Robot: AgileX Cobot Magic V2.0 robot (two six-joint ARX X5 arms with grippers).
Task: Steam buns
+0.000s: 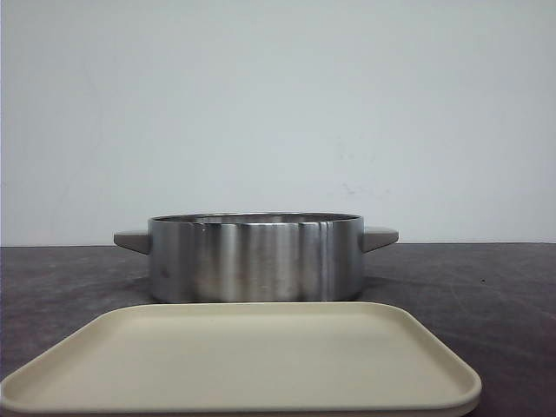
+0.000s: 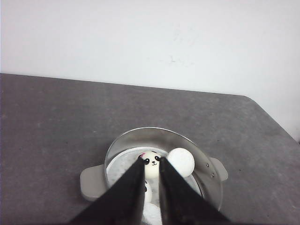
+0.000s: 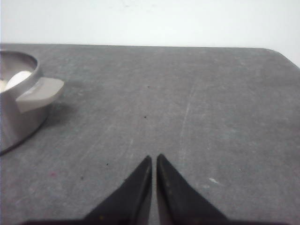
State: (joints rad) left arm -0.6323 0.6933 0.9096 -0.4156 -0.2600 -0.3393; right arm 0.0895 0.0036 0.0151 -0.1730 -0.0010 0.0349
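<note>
Neither arm shows in the front view, only the steel pot standing behind a cream tray. From the left wrist view I look down into the pot. Several white buns lie inside: one with a panda face, a plain white one, and others partly hidden by the fingers. My left gripper is held high, short of the pot, its jaws a little apart, and the panda-faced bun shows through the gap. My right gripper is shut over bare table, to the right of the pot.
The cream tray sits at the near edge of the dark grey table, right in front of the pot. The pot's grey handles stick out on both sides. A white wall stands behind the table.
</note>
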